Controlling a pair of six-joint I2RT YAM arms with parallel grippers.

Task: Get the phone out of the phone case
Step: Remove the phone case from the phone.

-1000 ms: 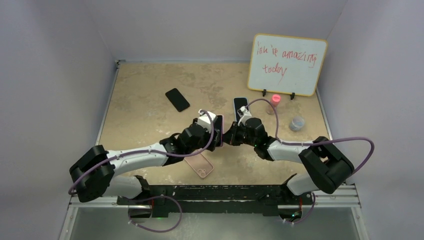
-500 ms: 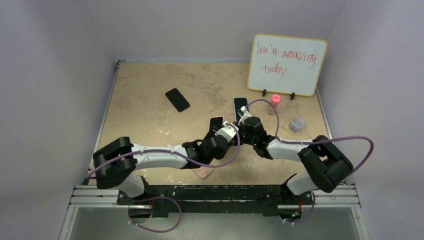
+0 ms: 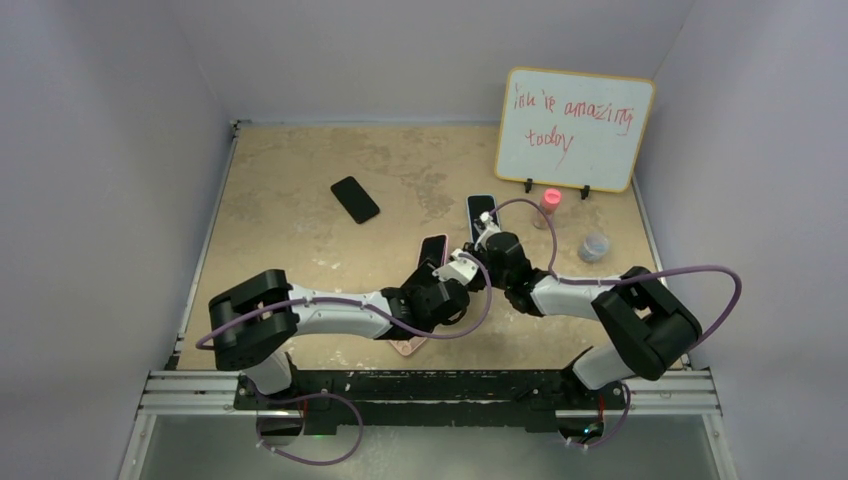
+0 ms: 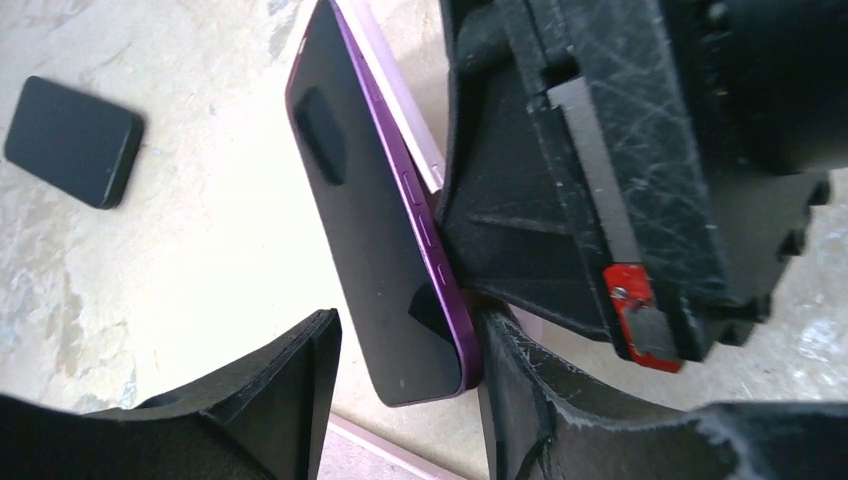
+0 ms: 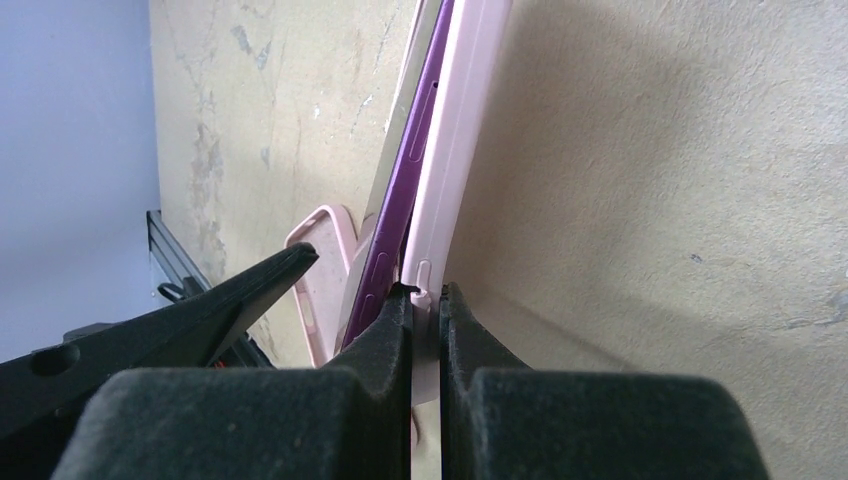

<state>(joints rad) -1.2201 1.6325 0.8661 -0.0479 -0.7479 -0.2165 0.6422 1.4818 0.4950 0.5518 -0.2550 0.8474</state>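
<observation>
Over the past second the left arm has turned and lowered its gripper a little at the near side of the surface point(image 3: 280, 170), so the left gripper point(image 4: 405, 345) now sits right under the right one. Its jaws stand wide open around the lower end of the phone point(image 4: 375, 260). One finger is well off the dark screen and the other is just beside the purple edge, so they hold nothing yet. The phone is lifted off the surface and tilted. Its near edge has peeled away from the pink phone case point(image 5: 455, 150), while the far end looks still seated. To the right, the right gripper point(image 5: 425, 300) has its jaws nearly closed on the case's side wall alone, with the phone passing outside them. This split probably sets up the removal, with the case pinned by the right arm and the left placed to close on the phone and draw it free. A spare pink case point(image 3: 405, 345) lies flat beneath the left arm.
</observation>
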